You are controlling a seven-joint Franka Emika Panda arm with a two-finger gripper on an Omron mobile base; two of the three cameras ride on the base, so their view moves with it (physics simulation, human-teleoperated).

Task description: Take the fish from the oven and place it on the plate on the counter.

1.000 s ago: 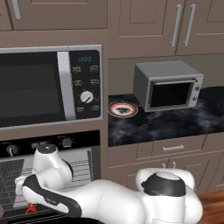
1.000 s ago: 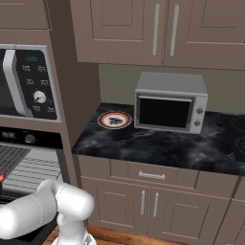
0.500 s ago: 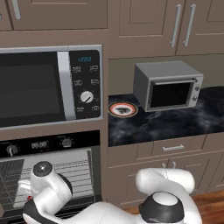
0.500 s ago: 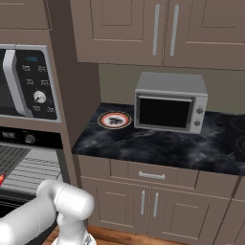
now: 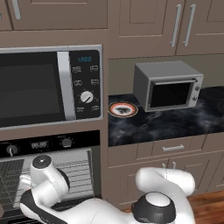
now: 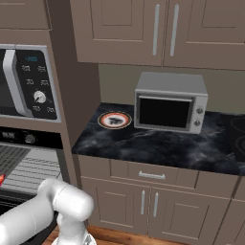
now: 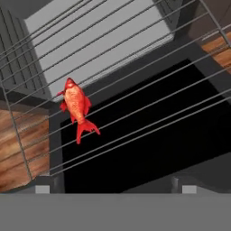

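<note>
The fish, small and bright red, lies on the oven's wire rack in the hand view, head toward the top. My gripper is open, its fingertips far apart with nothing between them; the fish sits ahead of them, left of centre. A sliver of the red fish peeks in at the left edge of the right base view. The oven stands open below the microwave, and my arm reaches down in front of it. The plate rests on the black counter.
A grey toaster oven stands on the counter just right of the plate. The big microwave fills the wall above the oven. Taupe drawers and cupboard doors run under the counter. Wood floor shows below the rack.
My arm has dropped lower in front of the oven and its elbow has swung down. The jaws have gone from shut to wide open. Plate and toaster oven have not moved.
</note>
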